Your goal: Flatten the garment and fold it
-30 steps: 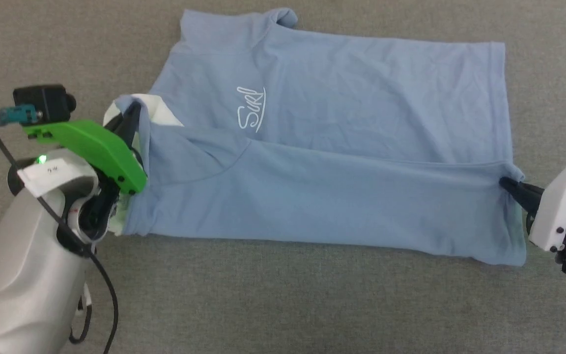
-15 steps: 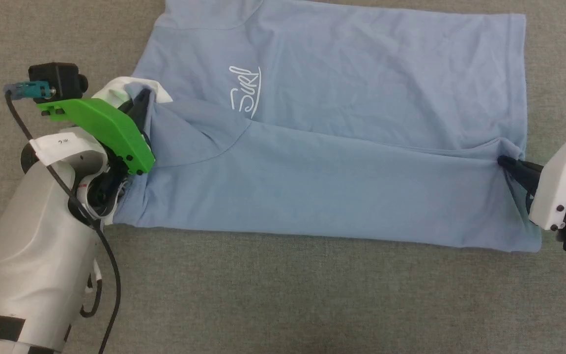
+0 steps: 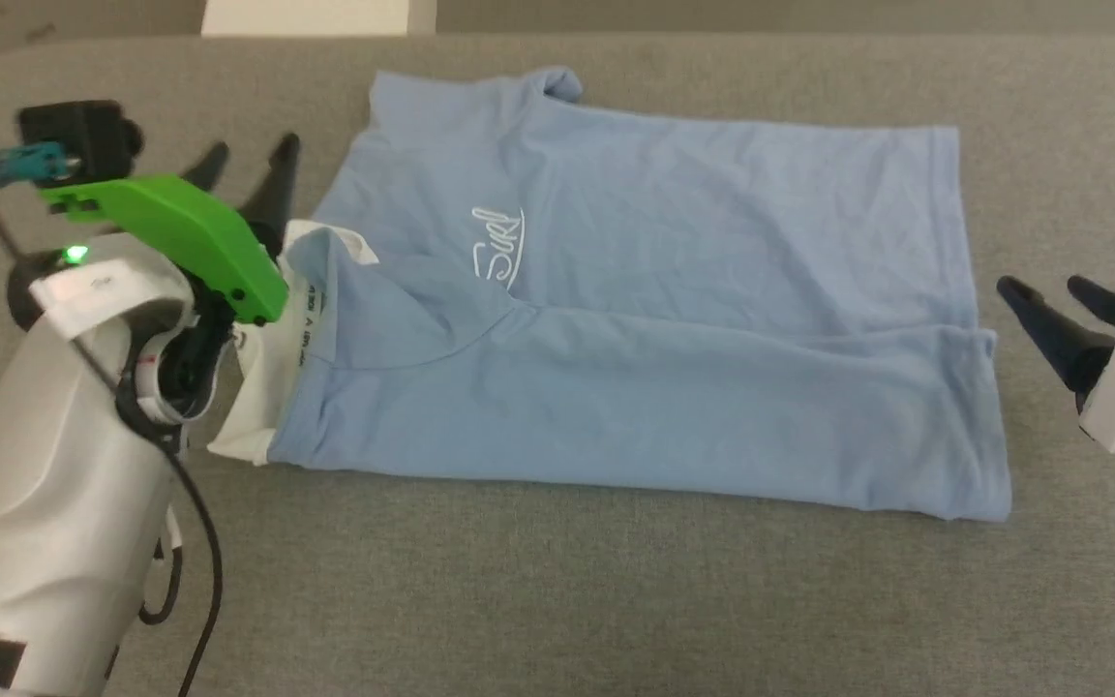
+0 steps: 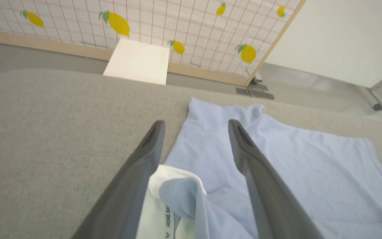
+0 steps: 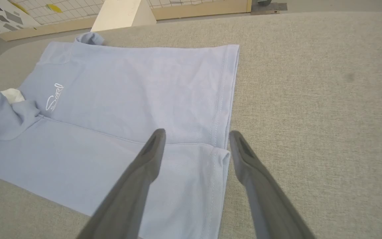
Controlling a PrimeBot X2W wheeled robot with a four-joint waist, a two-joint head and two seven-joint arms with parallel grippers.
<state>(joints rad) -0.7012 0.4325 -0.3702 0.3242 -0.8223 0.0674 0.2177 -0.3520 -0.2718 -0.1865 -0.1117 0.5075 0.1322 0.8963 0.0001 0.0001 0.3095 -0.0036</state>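
The garment (image 3: 674,223), a light blue polo shirt with a white "Surf" script (image 3: 499,247), lies on the grey padded table (image 3: 557,600). Its near long side is folded over toward the middle. The white collar (image 3: 272,387) shows at the left end. My left gripper (image 3: 254,147) is open just beyond the collar end, above the cloth, holding nothing. In the left wrist view its fingers (image 4: 144,166) straddle the collar (image 4: 154,205). My right gripper (image 3: 1039,284) is open just off the hem end. In the right wrist view, the right gripper (image 5: 196,132) hangs over the folded hem corner (image 5: 219,156).
A white block (image 3: 306,16) stands beyond the table's far edge, in front of a lemon-patterned screen (image 4: 177,20). Bare grey surface stretches along the near side and to the right of the hem (image 5: 310,99).
Both grippers have opened and let go of the garment's folded edge, which now lies flat. The left gripper has risen off the collar, the right has backed off the hem. The camera has shifted.
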